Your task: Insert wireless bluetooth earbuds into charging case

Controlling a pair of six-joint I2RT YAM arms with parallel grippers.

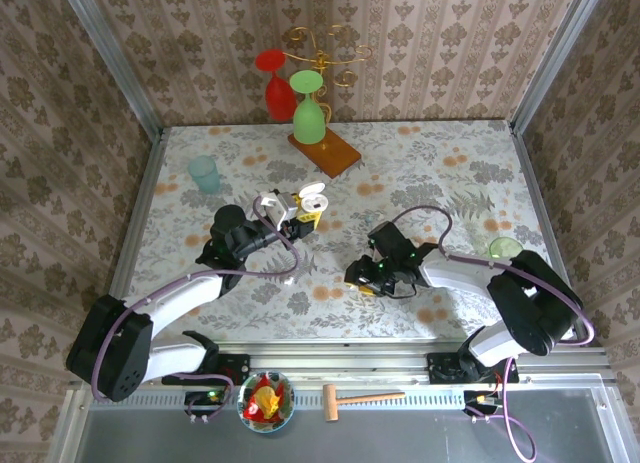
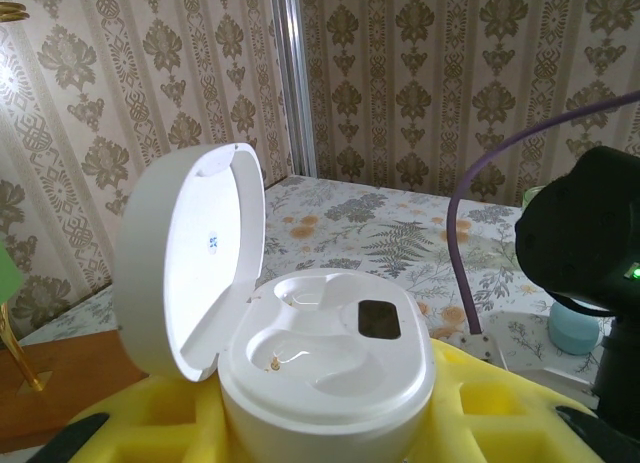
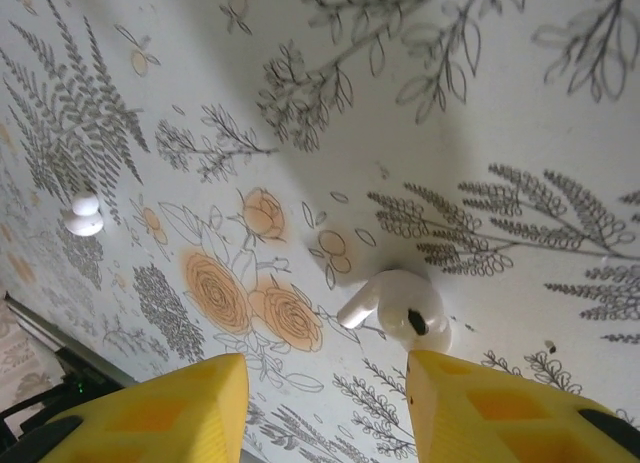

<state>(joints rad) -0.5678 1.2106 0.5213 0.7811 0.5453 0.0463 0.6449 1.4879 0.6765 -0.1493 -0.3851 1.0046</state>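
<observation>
Yellow fingers (image 3: pixel 170 413) of the right gripper (image 3: pixel 325 361) sit closest to the lens, spread apart and released, with nothing between them. Just past their tips one white earbud (image 3: pixel 395 308) lies on the floral surface (image 3: pixel 520 113). Its stem points left and its bulb carries a dark spot. It is nearer the right finger than the left; contact with either cannot be told. A second white earbud lies well off to the left on the same cloth.

Left gripper (image 1: pixel 302 217): yellow fingers (image 2: pixel 500 408) clenched on the white charging case (image 2: pixel 330 368). The lid (image 2: pixel 190 268) is swung open and stands upright on the case's left. Two moulded wells show bare white plastic, with a dark rectangular window beside them.

From overhead, the two grippers are near each other mid-surface but apart. A teal cup (image 1: pixel 204 173) stands left of the case. At the far edge, a green stemmed glass (image 1: pixel 308 118) hangs upside down above a wooden board (image 1: pixel 328 153), with a red glass (image 1: pixel 277 88) and a gold rack (image 1: pixel 325 48) behind it. On the near ledge sit a bowl (image 1: pixel 265 415) and a wooden mallet (image 1: pixel 360 397).
</observation>
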